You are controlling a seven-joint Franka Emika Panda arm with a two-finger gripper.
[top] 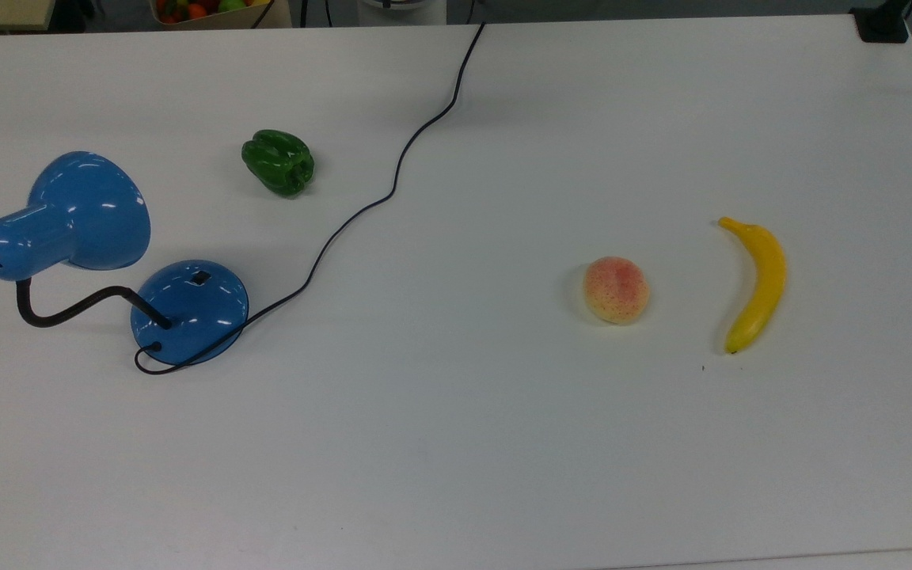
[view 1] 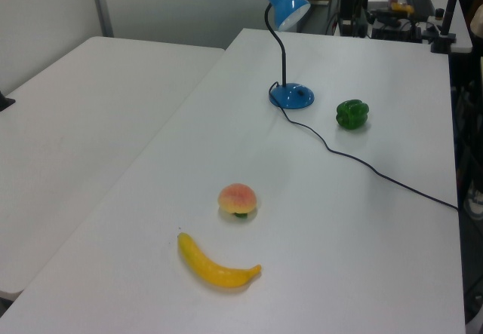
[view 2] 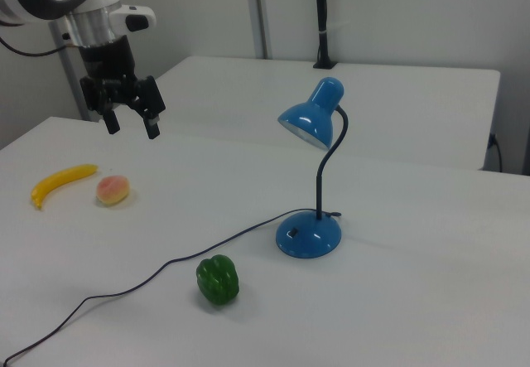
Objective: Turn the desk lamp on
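Note:
The desk lamp stands on the white table at the top view's left, with its domed blue base, black gooseneck and bell-shaped shade. A small black switch sits on the base, and it also shows on the base in the right view. The black cord snakes from the base to the table's far edge. In the right view's upper left my gripper hangs open and empty, high above the table. It is over the middle of the table, far from the lamp's shade.
A green pepper lies near the lamp's base, beside the cord. A peach and a banana lie toward the top view's right. A bowl of fruit sits beyond the far edge. A second table adjoins.

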